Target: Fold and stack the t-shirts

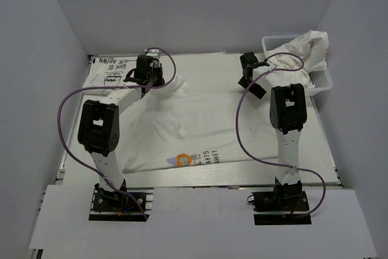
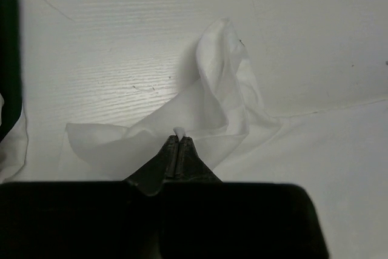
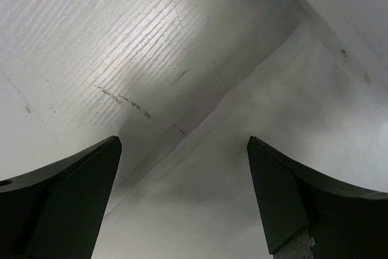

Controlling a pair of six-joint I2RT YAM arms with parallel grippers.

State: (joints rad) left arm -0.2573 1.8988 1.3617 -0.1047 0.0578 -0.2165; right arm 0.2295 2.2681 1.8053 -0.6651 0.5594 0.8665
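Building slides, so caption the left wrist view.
Left hand shut, pinching a fold of white t-shirt over the table.

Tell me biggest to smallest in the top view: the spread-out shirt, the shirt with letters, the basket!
1. spread-out shirt: clearly the largest.
2. shirt with letters and basket: they look about alike and both are partly covered, so I won't rank them.

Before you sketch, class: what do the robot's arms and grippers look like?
The left arm and right arm each have boxy black joint housings, white links and a black base. A thin purple cable loops beside each. The left gripper has dark fingers tapering to points; the right gripper has dark, broad wedges.
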